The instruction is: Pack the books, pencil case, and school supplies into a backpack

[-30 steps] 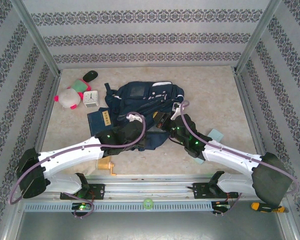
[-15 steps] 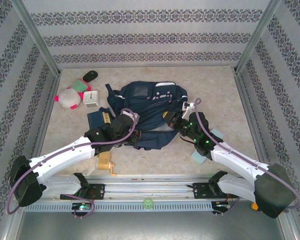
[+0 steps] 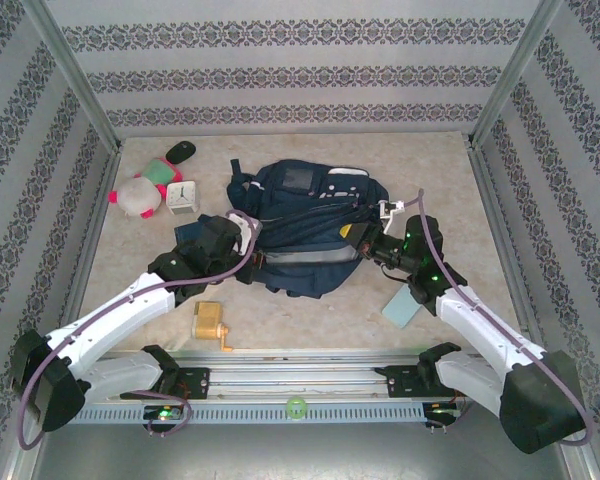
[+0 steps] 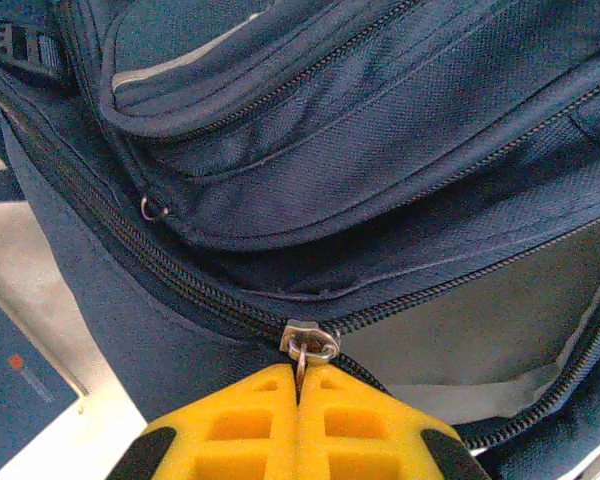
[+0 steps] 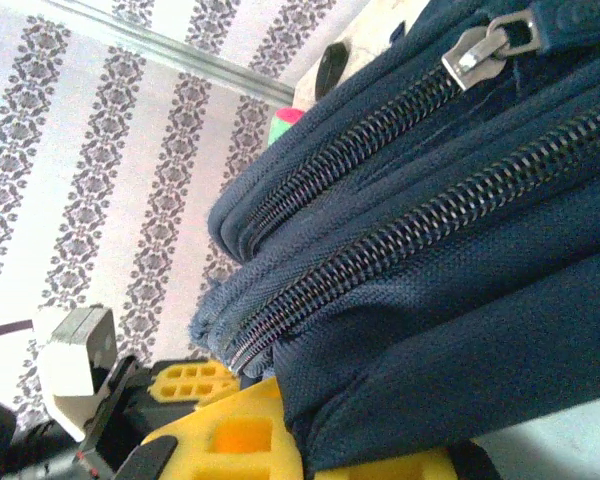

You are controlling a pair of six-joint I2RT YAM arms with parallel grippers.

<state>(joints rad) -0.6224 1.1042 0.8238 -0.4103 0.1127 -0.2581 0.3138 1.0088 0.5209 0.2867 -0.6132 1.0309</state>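
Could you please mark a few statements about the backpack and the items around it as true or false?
1. The left gripper is shut on the metal zip pull of the large dark navy fabric backpack. True.
2. The small boxy yellow-orange pencil sharpener is inside the backpack. False: it sits on the table, apart from it.
3. The pale light-blue flat pencil case lies on the table, outside the backpack. True.
4. The backpack's zip is fully closed. False: it gapes beside the pull, showing grey lining.
5. The white square clock lies on the backpack. False: it stands on the table, left of it.
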